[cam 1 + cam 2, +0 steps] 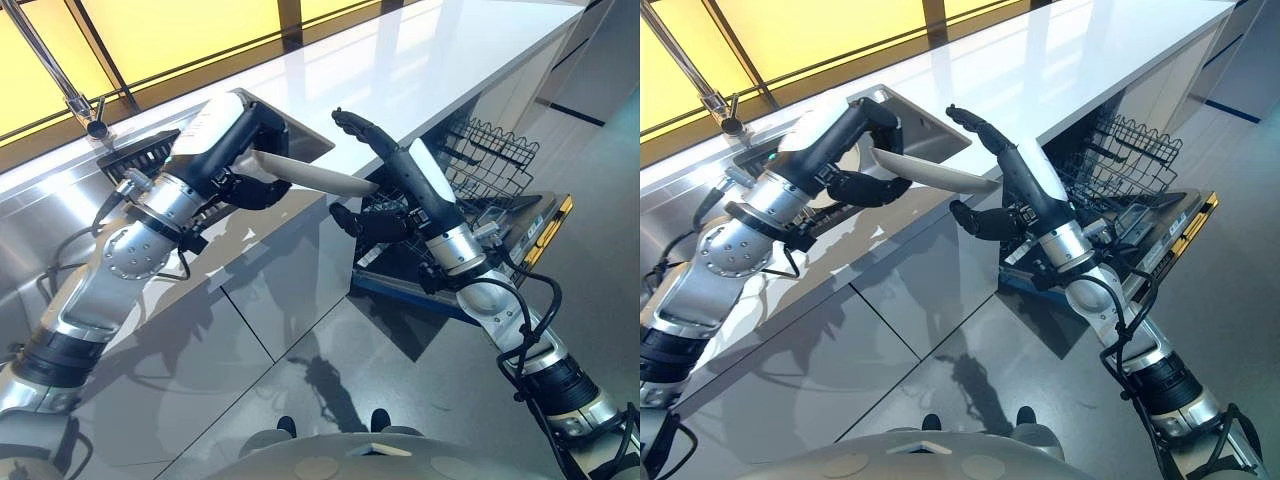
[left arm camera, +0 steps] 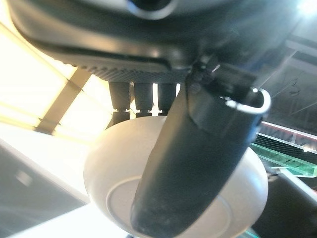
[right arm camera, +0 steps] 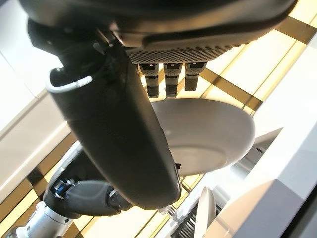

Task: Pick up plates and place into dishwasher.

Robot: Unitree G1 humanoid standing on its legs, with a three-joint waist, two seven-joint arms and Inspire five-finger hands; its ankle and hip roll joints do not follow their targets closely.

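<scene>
White glazed plate [image 1: 935, 176], stiff, slick (likely breakable): your left hand [image 1: 862, 178] pinches one rim while the right hand [image 1: 992, 170] brackets the opposite rim, fingers uncurled.

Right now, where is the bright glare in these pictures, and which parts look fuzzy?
In the left eye view, yellow windows shine off the white counter, and shadows of the arms fall on the cabinet fronts. In the left wrist view, the left hand is a close blur across the white plate. In the right wrist view, the right hand blurs against backlight.
</scene>
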